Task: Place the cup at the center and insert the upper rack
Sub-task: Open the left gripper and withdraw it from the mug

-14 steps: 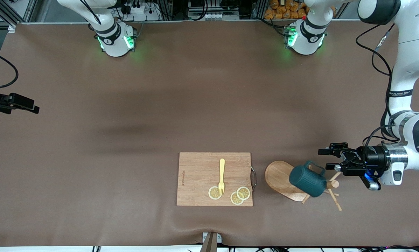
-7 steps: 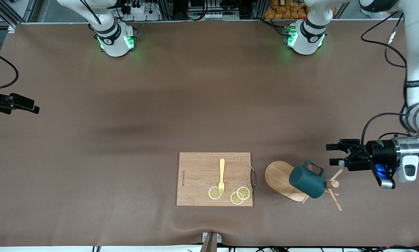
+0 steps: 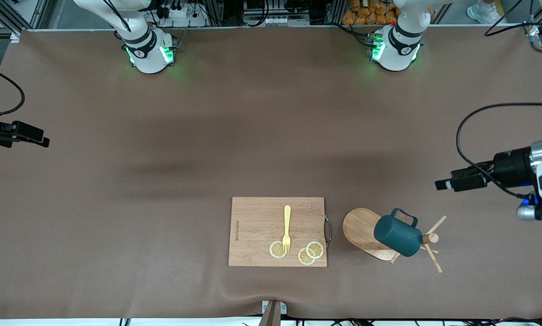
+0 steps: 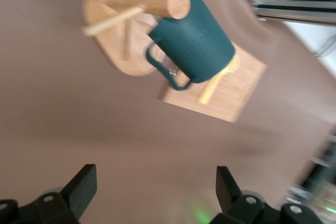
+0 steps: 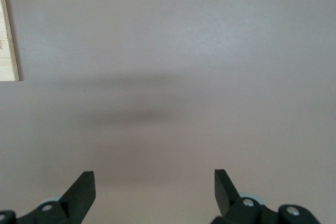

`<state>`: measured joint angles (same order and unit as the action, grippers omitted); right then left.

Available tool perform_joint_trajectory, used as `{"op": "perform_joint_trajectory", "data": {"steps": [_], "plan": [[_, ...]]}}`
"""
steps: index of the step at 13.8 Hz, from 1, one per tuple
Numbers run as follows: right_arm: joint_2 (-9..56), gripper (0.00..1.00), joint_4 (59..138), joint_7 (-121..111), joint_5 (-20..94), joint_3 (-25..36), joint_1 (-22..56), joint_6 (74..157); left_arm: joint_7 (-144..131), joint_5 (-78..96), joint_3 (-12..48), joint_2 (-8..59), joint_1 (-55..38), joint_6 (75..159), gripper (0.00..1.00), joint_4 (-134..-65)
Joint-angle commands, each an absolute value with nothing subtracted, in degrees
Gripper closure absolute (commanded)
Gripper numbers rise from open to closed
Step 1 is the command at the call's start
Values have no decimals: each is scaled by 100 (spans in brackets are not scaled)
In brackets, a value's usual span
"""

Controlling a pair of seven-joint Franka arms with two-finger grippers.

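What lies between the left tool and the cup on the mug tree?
Only bare brown table: the front view shows nothing between the open left tool and the cup hanging on the mug tree.

Our left end effector (image 3: 443, 184) has pulled back from the cup (image 3: 397, 237) hanging on the upper rack (image 3: 366, 233), rising toward the left arm's end of the counter (image 3: 252, 136), with its fingers now spread wide apart.

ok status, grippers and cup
Left gripper open, empty, above the table. Right gripper open, waiting. Cup hangs on rack. Nothing in the way.
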<state>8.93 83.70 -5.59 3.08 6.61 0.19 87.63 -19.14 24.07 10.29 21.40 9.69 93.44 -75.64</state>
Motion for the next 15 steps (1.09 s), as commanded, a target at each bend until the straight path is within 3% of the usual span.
{"op": "perform_joint_trajectory", "data": {"steps": [1, 10, 15], "plan": [[896, 0, 8306, -580, 202, 659, 53, 8728, -1819, 1068, 1343, 1496, 958, 9361, 0, -7918], [905, 0, 8200, -527, 281, 659, 53, 8806, -950, -176, 1564, -570, 1019, 9098, 0, -9711], [897, 0, 8183, -510, 395, 659, 53, 8903, -905, -158, 1635, -721, 1020, 8798, 0, -9738]]}}
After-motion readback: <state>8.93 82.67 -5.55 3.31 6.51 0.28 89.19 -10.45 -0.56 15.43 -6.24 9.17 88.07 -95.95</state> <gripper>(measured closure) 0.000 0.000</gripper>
